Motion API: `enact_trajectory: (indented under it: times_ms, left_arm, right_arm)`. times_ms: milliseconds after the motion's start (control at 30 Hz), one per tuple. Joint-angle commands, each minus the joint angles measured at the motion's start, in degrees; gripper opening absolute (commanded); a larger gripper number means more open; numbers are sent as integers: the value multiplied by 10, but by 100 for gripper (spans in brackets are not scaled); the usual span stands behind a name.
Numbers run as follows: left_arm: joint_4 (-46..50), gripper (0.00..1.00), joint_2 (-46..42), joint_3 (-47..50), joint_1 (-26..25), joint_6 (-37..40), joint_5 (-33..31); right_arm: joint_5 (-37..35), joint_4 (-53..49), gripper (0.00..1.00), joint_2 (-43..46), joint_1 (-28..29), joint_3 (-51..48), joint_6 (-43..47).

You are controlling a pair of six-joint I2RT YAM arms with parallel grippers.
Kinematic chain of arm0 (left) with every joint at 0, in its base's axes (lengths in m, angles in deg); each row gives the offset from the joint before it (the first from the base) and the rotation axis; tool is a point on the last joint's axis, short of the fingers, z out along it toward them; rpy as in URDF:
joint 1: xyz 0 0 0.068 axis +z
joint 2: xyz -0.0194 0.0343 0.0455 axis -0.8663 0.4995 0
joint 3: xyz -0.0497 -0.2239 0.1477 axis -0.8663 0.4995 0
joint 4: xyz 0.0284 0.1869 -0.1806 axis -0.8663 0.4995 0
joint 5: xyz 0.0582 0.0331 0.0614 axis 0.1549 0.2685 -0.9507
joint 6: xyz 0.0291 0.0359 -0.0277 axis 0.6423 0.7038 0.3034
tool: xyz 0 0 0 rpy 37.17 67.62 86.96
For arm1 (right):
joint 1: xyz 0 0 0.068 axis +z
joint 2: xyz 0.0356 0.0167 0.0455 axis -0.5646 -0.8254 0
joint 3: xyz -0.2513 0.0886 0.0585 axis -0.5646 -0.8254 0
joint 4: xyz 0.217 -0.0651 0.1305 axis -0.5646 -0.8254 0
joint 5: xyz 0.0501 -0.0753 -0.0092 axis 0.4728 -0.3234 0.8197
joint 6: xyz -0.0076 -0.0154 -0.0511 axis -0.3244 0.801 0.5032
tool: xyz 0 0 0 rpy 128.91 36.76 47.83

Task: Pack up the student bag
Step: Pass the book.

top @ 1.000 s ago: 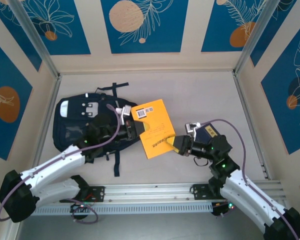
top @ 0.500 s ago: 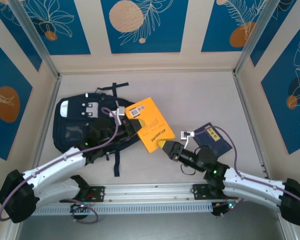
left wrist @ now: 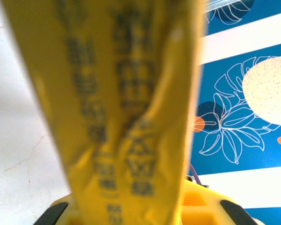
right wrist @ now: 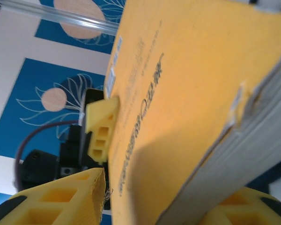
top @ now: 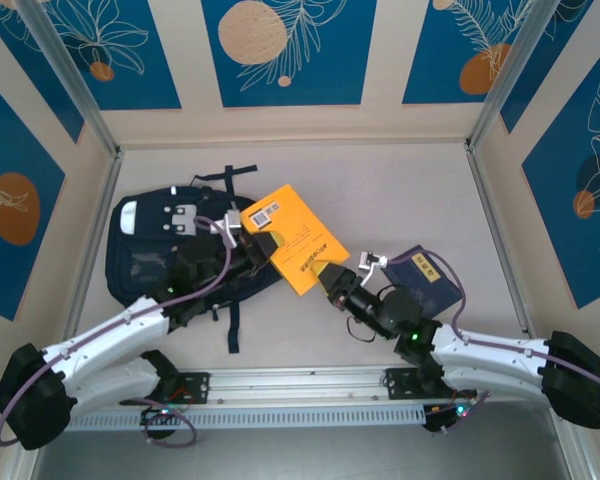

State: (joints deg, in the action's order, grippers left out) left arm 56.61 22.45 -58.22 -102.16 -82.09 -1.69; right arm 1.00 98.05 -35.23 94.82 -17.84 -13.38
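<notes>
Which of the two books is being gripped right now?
The yellow book, gripped by the left hand, with the right hand's fingers still open around it; the navy booklet lies flat on the table.

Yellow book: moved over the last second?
Yes. The yellow book has shifted left and away from the arm bases, its barcode corner now further over the student bag, which stayed put.

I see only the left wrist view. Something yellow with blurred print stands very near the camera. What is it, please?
Observer: A yellow book; the left gripper grips its edge nearest the student bag.
Operator: Is the other arm free?
Observer: No. The right gripper is closing on the book's opposite end.
Operator: Does anything else lie on the table?
Observer: A navy booklet lies flat on the table, right of the book.
</notes>
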Motion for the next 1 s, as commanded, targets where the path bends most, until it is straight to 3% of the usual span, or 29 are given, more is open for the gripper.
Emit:
enact_trajectory:
  times_ms: [0, 100, 200, 467, 567, 700, 800, 900, 967]
  left_arm:
    - [35, 3, -29, 12, -6, 15, -13]
    - [34, 5, -40, 27, -5, -4, -35]
    - [4, 4, -22, 32, -5, -21, -18]
    - [-26, 1, -9, 30, -7, -36, -2]
    - [-24, 1, -14, 32, -8, -36, -2]
    - [-13, 3, -22, 35, -9, -36, -8]
    - [14, 20, -36, 36, -9, -21, -16]
    - [66, 49, -58, 25, -6, 27, -26]
    - [126, 62, -67, 5, -3, 67, -33]
  right_arm:
    - [-51, 23, 46, 48, -9, 30, -17]
    - [-49, 36, 47, 62, -13, 17, -15]
    - [-24, 39, 47, 52, -21, 28, -2]
    - [39, 94, 45, -46, -25, 82, 24]
    - [33, 108, 36, -70, -29, 90, 21]
    - [25, 101, 12, -73, -45, 88, 6]
    - [1, 45, 2, -35, -55, 69, -3]
    - [-18, -95, 0, 45, -68, 50, -13]
    - [-26, -206, 0, 107, -82, 38, -6]
